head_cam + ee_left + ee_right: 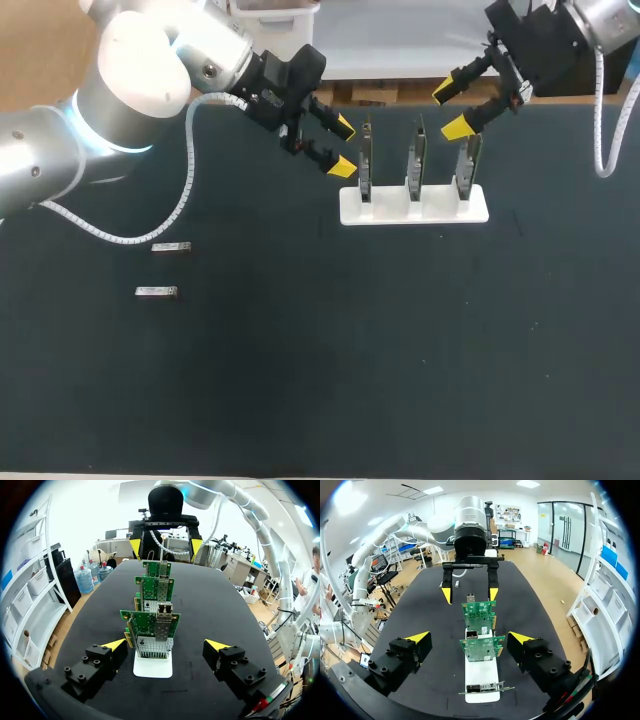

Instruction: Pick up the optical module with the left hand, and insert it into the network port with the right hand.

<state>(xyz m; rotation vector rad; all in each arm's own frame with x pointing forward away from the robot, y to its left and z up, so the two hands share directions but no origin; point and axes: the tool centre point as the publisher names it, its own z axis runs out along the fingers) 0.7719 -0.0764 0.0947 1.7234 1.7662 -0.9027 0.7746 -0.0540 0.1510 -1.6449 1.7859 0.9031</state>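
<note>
Closest to me, on my left side of the black table (400,350), lies one optical module (157,292). It is a small silver bar and it lies flat. A second optical module (171,247) lies a little farther out. The two are near each other but do not touch. Nothing holds them, and both are well apart from my grippers.

Farther out, near the middle of the table, is a white stand (413,208). Three green cards stand up straight in it, side by side: the left card (366,175), the middle card (417,160) and the right card (467,170). In my left wrist view the left card is the nearest one, and it has a silver network port (162,625) on it.

My left gripper (343,147) is just beside the left end of the stand. Its two yellow-tipped fingers are spread wide and there is nothing between them. It points along the row of cards.

Farthest out is my right gripper (452,110), at the right end of the stand, close by the right card. Its fingers are spread wide too, and it holds nothing. I cannot tell if one tip touches the card. The two grippers face each other with the cards between them.
</note>
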